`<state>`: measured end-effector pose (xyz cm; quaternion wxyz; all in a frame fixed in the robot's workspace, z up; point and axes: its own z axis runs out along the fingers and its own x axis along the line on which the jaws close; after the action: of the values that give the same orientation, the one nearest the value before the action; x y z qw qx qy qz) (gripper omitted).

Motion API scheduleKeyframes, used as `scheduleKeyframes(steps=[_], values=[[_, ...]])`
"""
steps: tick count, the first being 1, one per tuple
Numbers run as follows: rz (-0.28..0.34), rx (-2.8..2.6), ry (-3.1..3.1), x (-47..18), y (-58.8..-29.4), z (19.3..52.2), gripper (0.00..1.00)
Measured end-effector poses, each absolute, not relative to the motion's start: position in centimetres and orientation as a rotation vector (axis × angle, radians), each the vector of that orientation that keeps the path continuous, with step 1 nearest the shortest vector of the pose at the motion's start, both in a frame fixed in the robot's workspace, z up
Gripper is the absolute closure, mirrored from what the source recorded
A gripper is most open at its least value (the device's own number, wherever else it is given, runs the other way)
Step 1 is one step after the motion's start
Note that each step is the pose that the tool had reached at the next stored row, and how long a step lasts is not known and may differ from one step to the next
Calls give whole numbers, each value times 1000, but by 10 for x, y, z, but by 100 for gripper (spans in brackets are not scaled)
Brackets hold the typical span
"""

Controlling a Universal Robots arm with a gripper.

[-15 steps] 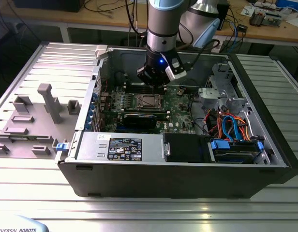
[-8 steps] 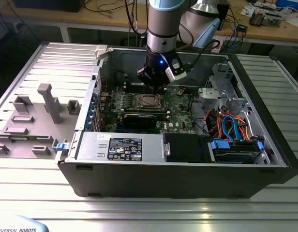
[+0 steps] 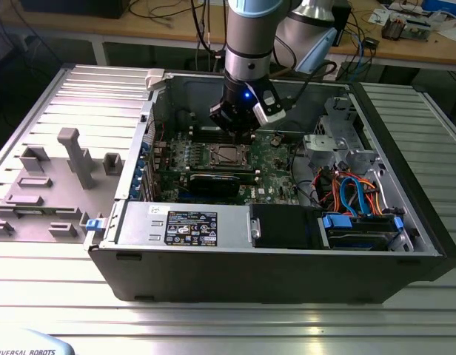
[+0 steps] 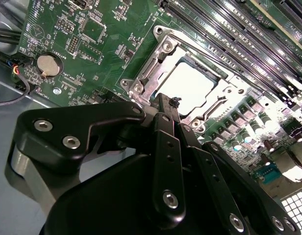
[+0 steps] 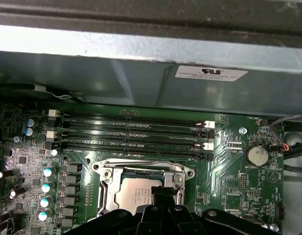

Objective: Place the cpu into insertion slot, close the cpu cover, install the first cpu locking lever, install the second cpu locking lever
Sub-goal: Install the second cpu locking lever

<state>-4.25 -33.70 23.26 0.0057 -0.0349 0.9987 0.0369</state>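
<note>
Hovering just above the motherboard (image 3: 276, 159) inside the opened computer case (image 3: 287, 259), the gripper (image 3: 235, 132) hangs over the far edge of the insertion slot (image 3: 226, 154). In both wrist views its black fingers (image 4: 166, 110) are drawn together into one narrow tip with nothing between them, close over the socket's metal rim. The cpu (image 4: 192, 87) already lies flat in the insertion slot, its pale silver top showing through the square window of the cpu cover (image 4: 156, 73), which lies down over it. Four long memory slots (image 5: 131, 132) run alongside the socket, toward the case's far wall, and a coin battery (image 5: 257, 155) sits near them on the board.
</note>
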Motion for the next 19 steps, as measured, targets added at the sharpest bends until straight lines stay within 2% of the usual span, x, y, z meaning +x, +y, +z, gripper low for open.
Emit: scheduleKeyframes(steps=[19], values=[[116,-109,3126,-42,-339,235,89]])
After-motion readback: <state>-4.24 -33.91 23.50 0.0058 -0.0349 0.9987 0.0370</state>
